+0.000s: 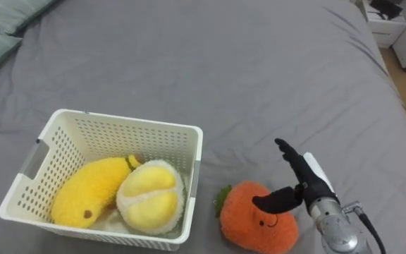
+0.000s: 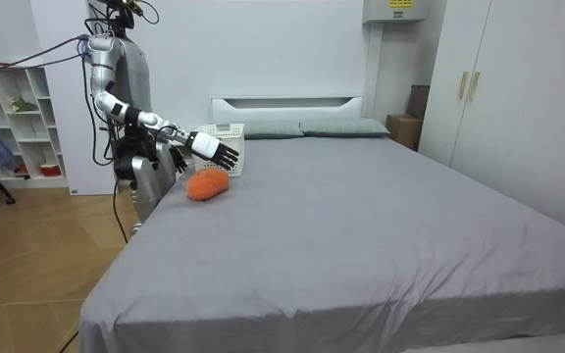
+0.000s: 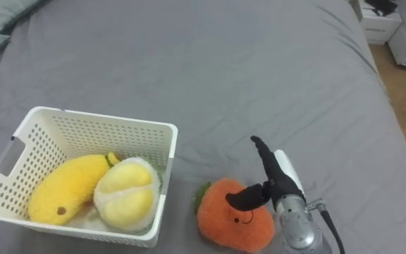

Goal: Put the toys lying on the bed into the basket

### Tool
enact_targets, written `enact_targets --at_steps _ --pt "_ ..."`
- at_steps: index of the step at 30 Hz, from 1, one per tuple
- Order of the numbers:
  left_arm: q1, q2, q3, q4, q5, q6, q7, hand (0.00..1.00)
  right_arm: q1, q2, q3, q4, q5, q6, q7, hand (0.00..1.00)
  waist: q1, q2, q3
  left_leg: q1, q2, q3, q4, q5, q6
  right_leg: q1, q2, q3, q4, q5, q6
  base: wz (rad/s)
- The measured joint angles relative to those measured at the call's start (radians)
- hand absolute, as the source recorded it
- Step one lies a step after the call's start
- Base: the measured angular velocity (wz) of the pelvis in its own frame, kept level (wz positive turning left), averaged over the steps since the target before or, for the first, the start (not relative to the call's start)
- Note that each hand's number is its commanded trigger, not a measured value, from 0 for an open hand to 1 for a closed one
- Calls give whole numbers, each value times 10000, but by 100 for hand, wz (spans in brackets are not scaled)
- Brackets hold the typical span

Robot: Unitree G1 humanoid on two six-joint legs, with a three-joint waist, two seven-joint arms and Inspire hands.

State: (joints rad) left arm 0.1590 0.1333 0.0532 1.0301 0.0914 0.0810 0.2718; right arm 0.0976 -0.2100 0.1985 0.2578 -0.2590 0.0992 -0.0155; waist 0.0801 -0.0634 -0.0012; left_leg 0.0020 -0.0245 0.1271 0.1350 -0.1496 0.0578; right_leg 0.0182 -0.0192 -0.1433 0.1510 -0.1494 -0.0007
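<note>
Here we go: our right hand (image 1: 307, 185) is spread wide, fingers straight, gripping nothing, poised over the orange plush toy (image 1: 252, 222) on the bed (image 1: 259, 63). The toy lies just left of the palm, beside the basket (image 1: 129, 121) holding 2 plushies. The right hand's nearest.

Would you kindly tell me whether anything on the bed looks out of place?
Only the orange plush toy: it lies on the bed beside the white basket, while the banana plush and the round yellow plush are inside. The right hand, open, is over it. Nothing looks spilled or damaged.
</note>
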Motion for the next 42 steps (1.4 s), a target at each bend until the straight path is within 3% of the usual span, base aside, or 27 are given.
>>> enact_targets --at_steps 6,14,21,26,30,31,33,34,37,42 --pt "-145 15 -317 16 -3 0 2 0 32 163 370 1528 -128 -32 354 0 -200 -14 -1 -408 -25 -173 30 10 12 -337 -72 -230 37 5 0 9" --pt "-199 61 -495 14 -5 6 -78 0 -41 141 435 1865 -302 -49 468 0 -197 -28 19 -644 -30 -185 7 9 12 -600 -88 -223 36 6 1 -1" --pt "-239 188 -581 -108 0 12 51 0 -319 142 445 2462 -788 -170 457 0 -200 -227 115 -783 -49 -307 18 9 13 -669 -72 -354 12 6 1 4" --pt "-166 295 -560 -192 5 15 53 0 -327 144 446 3208 -1385 -202 304 0 -176 -365 37 -792 -54 -320 18 8 13 -654 -73 -408 5 7 3 2" --pt "-150 331 -563 -193 6 18 41 0 -341 152 451 3296 -1665 -108 265 0 -110 -353 46 -765 -53 -320 40 8 13 -612 -76 -457 6 7 4 0" --pt "-152 330 -564 -193 7 18 36 0 -355 152 451 3300 -1740 -109 265 20 -105 -328 63 -767 -52 -325 55 7 13 -606 -77 -466 6 7 4 3" --pt "-170 329 -569 -194 8 17 28 0 -453 153 450 3389 -1832 -114 236 81 -102 -285 94 -785 -51 -357 103 6 14 -593 -77 -502 7 7 4 4" --pt "-176 329 -571 -198 8 17 27 0 -476 153 450 3424 -1837 -114 217 100 -95 -262 109 -788 -50 -365 113 6 13 -587 -77 -510 7 7 4 4" --pt "-190 328 -575 -296 9 14 28 0 -547 152 439 3549 -1908 -115 13 100 -27 -185 160 -801 -55 -457 164 6 12 -555 -76 -571 12 7 4 6" --pt "-177 328 -574 -295 9 -2 55 0 -565 152 432 3631 -1950 -121 -599 100 71 -158 156 -798 -55 -501 187 8 9 -516 -80 -643 13 7 4 3"
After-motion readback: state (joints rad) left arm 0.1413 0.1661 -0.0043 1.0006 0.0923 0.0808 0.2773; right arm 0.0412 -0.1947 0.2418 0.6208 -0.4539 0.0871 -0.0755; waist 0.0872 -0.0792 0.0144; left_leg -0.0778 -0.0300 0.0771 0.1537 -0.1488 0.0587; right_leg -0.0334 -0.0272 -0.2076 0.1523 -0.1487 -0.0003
